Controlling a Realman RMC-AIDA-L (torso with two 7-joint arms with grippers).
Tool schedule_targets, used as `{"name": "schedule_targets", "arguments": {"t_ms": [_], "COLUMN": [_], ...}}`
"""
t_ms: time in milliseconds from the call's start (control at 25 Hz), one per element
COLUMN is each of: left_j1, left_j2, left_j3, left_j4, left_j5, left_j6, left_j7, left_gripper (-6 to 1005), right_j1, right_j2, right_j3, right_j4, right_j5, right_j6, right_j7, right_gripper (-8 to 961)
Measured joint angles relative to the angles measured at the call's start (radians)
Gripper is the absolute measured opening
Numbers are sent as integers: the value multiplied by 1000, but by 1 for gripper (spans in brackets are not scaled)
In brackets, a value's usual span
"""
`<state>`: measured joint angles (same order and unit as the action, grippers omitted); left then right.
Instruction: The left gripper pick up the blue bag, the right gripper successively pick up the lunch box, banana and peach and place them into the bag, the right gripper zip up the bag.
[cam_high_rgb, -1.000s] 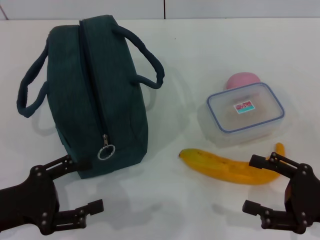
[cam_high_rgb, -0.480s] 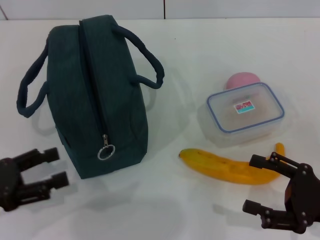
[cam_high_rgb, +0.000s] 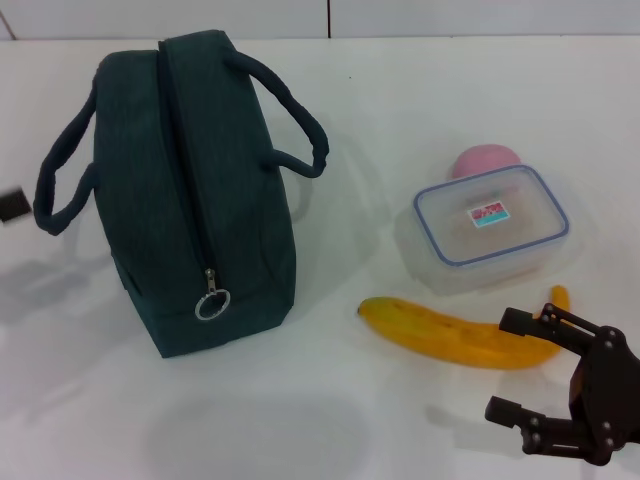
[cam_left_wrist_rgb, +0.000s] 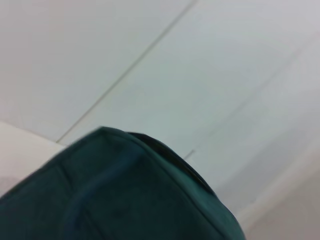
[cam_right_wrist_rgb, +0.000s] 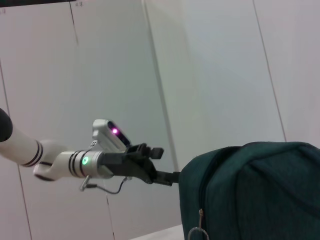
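The blue bag (cam_high_rgb: 185, 195) stood zipped on the tabletop (cam_high_rgb: 400, 110), left of the lunch box (cam_high_rgb: 490, 225), the banana (cam_high_rgb: 460, 335) and the half-hidden peach (cam_high_rgb: 484, 160). The first step was in hand: the left tool (cam_right_wrist_rgb: 162, 165) reached toward the bag's far side by a handle (cam_high_rgb: 65, 185); it was open. The right tool (cam_high_rgb: 522, 365) hung near the banana, open and empty. Next, the left likely needed to close on a handle.

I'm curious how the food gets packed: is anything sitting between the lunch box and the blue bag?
Nothing lies on the table between the lunch box and the blue bag. But the bag's zipper looks shut, so the opening itself is blocked. The right gripper waits near the banana.
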<state>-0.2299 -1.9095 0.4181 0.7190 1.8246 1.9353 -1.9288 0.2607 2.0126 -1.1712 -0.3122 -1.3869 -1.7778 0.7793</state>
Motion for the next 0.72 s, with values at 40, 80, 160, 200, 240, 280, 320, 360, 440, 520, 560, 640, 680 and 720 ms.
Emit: {"name": "schedule_targets", "arguments": {"t_ms": [40,80,160,200,240,280,320,360,440,520,560,640,680,720], "left_j1": [-16,-29,-63,-79,-96,-112,-136,-153,-206,-248,-266,-293,-303,-311], "left_j2": [9,17,36,44,54,63,73,80,94,100,102,103,103,103], "left_j3": [-1,-1,-2,-2,0,1,4,5,10,25,41,78,93,106], "left_j4": [17,29,62,80,100,117,136,146,164,168,169,170,172,175], "left_j5": [2,2,7,11,21,37,62,86,160,223,242,257,258,259], "left_j6": [-12,-21,-36,-41,-50,-57,-64,-67,-69,-67,-67,-67,-67,-67], "left_j7": [-73,-124,-238,-285,-341,-386,-438,-468,-532,-568,-581,-606,-617,-626], "left_gripper": [828,826,822,820,818,816,815,813,809,805,803,799,797,795], "right_j1": [0,1,2,2,2,2,3,3,3,5,7,13,15,15], "right_j2": [0,0,1,1,1,2,2,2,2,2,2,1,2,2], "right_j3": [-1,-1,-3,-3,-4,-4,-4,-3,-1,0,0,0,0,0], "right_j4": [0,1,1,1,1,1,1,1,3,8,11,16,17,18], "right_j5": [1,1,1,1,2,2,2,2,2,2,2,3,3,3], "right_j6": [1,1,1,2,2,2,3,3,3,5,6,7,7,8], "right_j7": [0,0,0,0,0,0,0,0,0,0,0,2,4,6], "right_gripper": [862,861,860,859,859,858,857,856,855,853,853,851,851,850]}}
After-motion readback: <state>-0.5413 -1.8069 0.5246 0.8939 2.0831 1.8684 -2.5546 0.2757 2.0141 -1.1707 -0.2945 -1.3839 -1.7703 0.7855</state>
